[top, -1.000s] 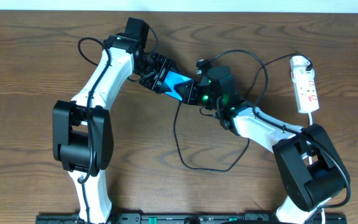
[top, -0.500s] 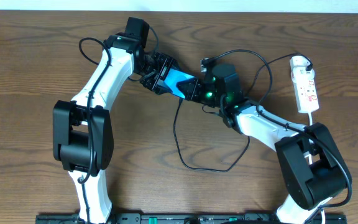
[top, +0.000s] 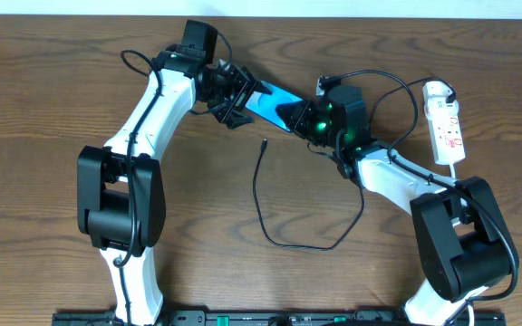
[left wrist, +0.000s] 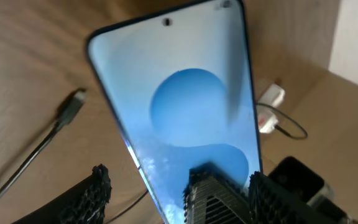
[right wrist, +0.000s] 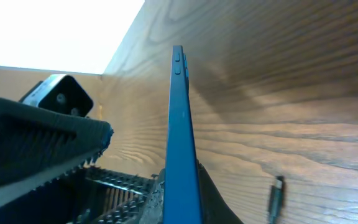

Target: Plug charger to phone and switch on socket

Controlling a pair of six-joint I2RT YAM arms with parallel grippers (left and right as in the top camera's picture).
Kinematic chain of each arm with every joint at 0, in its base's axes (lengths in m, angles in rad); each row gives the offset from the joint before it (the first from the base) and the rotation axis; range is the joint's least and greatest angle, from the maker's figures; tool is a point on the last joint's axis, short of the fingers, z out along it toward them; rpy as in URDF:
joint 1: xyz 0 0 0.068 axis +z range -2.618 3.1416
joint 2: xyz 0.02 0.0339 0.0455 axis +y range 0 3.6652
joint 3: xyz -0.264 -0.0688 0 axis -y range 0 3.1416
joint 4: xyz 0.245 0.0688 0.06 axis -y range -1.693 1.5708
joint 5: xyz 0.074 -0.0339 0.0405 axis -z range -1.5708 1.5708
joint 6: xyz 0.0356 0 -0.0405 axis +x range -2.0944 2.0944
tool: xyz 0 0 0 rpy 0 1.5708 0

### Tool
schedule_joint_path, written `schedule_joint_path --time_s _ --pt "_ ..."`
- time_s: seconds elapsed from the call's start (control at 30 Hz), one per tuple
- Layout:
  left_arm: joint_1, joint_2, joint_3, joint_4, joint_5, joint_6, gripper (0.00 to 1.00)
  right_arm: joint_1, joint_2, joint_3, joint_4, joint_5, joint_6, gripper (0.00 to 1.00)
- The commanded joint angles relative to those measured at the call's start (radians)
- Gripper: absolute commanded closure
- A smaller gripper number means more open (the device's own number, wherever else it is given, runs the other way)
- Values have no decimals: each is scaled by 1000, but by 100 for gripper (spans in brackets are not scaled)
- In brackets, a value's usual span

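The phone (top: 270, 98), blue screen up, is held off the table between my two grippers. My right gripper (top: 299, 115) is shut on its right end. In the right wrist view the phone (right wrist: 179, 124) shows edge-on, pinched in the jaws (right wrist: 166, 186). My left gripper (top: 236, 100) is open around the phone's left end. In the left wrist view its left finger stands clear of the screen (left wrist: 185, 106), with the jaws (left wrist: 179, 180) spread. The charger cable (top: 297, 243) loops on the table. Its plug tip (top: 264, 143) lies free below the phone and also shows in both wrist views (left wrist: 73, 106) (right wrist: 276, 193).
The socket, a white power strip (top: 446, 122), lies at the far right with the cable running from its top end. It shows small and far off in the left wrist view (left wrist: 269, 102). Bare wooden table (top: 43, 181) stretches to the left and front.
Both grippers and the phone have moved up and to the right. The plug tip, earlier up at the phone's edge, now lies alone on the table below it.
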Motion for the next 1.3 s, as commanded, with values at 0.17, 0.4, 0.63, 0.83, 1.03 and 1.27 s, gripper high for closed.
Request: schedule_joint_path --time_s 0.17,0.4,0.63,0.83,1.03,1.27 --pt "21 -19 3 92 143 73 29 -42 -7 21 93 -26 197 99" --pt "55 -20 3 216 271 72 29 -55 -7 21 156 -32 374 99" --pt "62 -20 3 222 278 71 30 -57 -7 21 198 13 524 99" --pt "62 -20 3 266 326 72 31 -57 -7 21 220 72 563 99" --pt "62 -20 3 301 291 72 44 -54 -7 21 291 69 660 99" --pt "62 -20 3 316 264 44 44 -50 -7 21 332 12 735 99"
